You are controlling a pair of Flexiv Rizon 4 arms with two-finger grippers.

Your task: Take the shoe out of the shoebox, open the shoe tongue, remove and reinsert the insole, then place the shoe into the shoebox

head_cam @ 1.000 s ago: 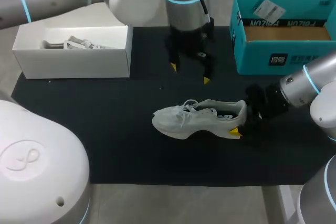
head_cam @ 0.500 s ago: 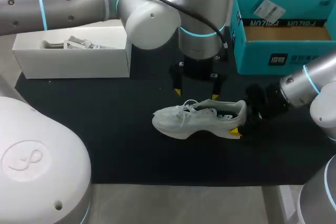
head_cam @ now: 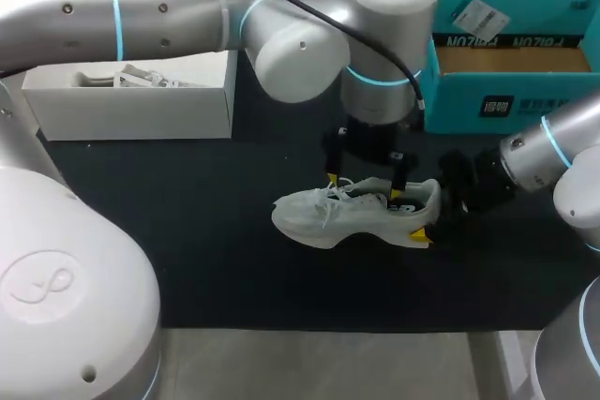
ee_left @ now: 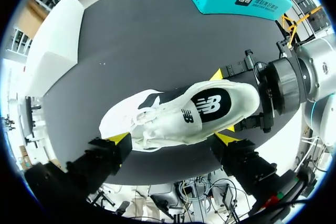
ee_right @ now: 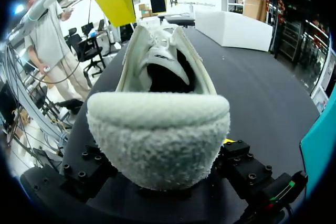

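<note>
The white sneaker (head_cam: 352, 213) lies on its sole on the black mat (head_cam: 187, 231). Everything else is placed from it here.

The right gripper (head_cam: 429, 215) is at the sneaker's heel, with its arm coming in low over the mat from the heel side. Its jaws are spread only as wide as the heel and pinch it from both sides. In the head view one yellow tip shows against the near side of the heel, low by the sole. In the right wrist view the padded heel collar sits between the finger blocks.

The left gripper (head_cam: 363, 186) hangs directly above the sneaker's collar and laces, pointing down. Its jaws are spread wide and hold nothing. One yellow tip is over the laces and the other over the opening nearer the heel. Whether either tip touches the sneaker cannot be told. In the left wrist view the sneaker (ee_left: 178, 116) lies lengthwise just ahead of the two tips.

The teal shoebox (head_cam: 506, 91) stands open beyond the sneaker's heel end, well apart from it. A white box (head_cam: 131, 105) stands beyond the toe end, also well apart, with a pale shoe-like thing (head_cam: 141, 77) inside.
</note>
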